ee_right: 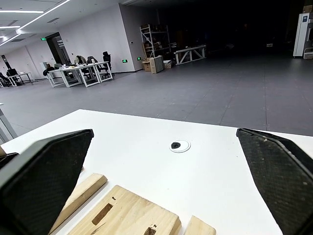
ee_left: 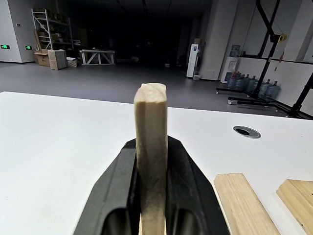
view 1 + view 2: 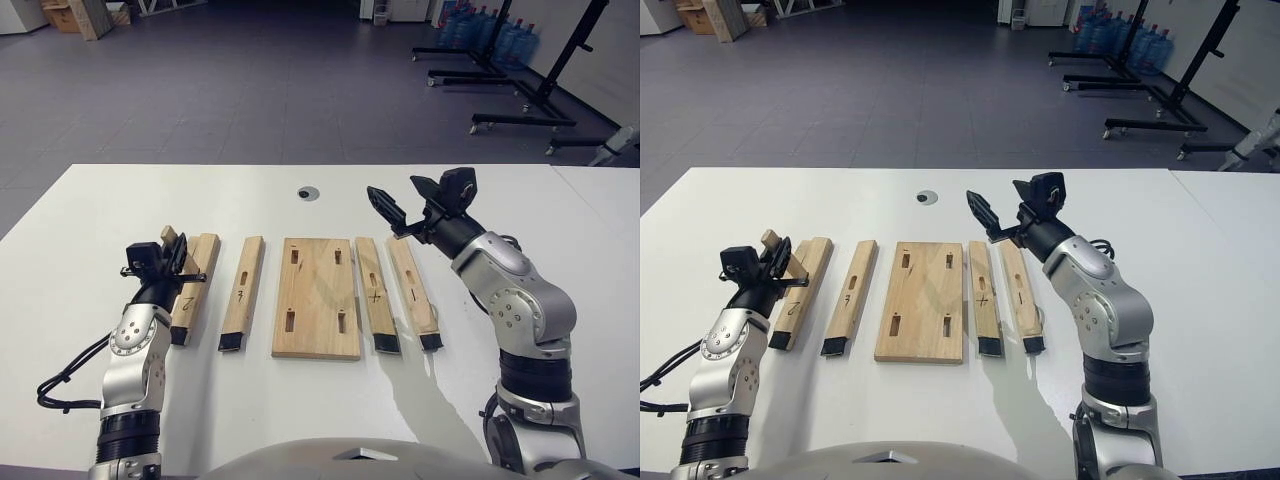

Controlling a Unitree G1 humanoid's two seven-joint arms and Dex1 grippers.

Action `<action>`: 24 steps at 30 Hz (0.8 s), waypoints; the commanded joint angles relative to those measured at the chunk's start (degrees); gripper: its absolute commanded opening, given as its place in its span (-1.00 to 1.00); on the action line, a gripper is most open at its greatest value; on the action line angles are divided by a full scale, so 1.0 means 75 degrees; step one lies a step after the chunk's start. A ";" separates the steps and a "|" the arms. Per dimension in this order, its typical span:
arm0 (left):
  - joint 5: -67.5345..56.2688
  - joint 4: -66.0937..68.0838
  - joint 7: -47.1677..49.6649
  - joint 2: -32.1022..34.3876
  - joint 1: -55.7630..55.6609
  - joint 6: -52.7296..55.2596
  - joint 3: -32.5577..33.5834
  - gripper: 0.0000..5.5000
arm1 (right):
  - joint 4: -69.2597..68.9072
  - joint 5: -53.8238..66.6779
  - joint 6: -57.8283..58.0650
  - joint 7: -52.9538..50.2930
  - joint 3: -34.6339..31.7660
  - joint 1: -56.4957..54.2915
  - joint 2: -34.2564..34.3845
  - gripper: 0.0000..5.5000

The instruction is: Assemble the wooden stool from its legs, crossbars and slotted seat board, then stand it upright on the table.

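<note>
The seat board [image 3: 317, 297] lies flat on the white table [image 3: 80, 230]; two legs [image 3: 243, 290] lie to its left and two more [image 3: 375, 293] just to its right, all parallel to it; a round hole [image 3: 309, 193] sits in the table beyond its far edge. Left of the board, over the outermost leg [image 3: 193, 285], the left gripper [image 3: 172, 255] is clamped on a short wooden crossbar [image 2: 151, 127] that sticks out past its fingers. The right gripper [image 3: 392, 190] hangs above the far ends of the legs on the board's right; its jaws are spread wide and hold nothing.
</note>
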 commanded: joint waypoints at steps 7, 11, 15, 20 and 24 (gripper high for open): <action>0.0413 0.1022 0.0016 -0.0131 0.0800 0.0546 -0.0261 -0.86 | -0.0017 -0.0060 -0.0010 -0.0031 0.0021 -0.0161 -0.0014 0.96; 0.0449 0.1016 0.0034 -0.0130 0.0782 0.0542 -0.0292 -0.86 | -0.0003 -0.0061 -0.0015 -0.0032 0.0039 -0.0174 0.0006 0.96; 0.0666 0.1141 0.0154 -0.0157 0.0964 0.0332 -0.0316 -0.86 | -0.0015 -0.0067 -0.0028 -0.0040 0.0056 -0.0153 0.0027 0.96; 0.0827 0.1494 0.0284 -0.0221 0.1017 0.0055 -0.0324 -0.86 | -0.0012 -0.0077 -0.0044 -0.0048 0.0063 -0.0161 0.0035 0.96; 0.0853 0.1710 0.0305 -0.0253 0.1104 -0.0121 -0.0344 -0.86 | -0.0037 -0.0071 -0.0043 -0.0050 0.0052 -0.0146 0.0026 0.96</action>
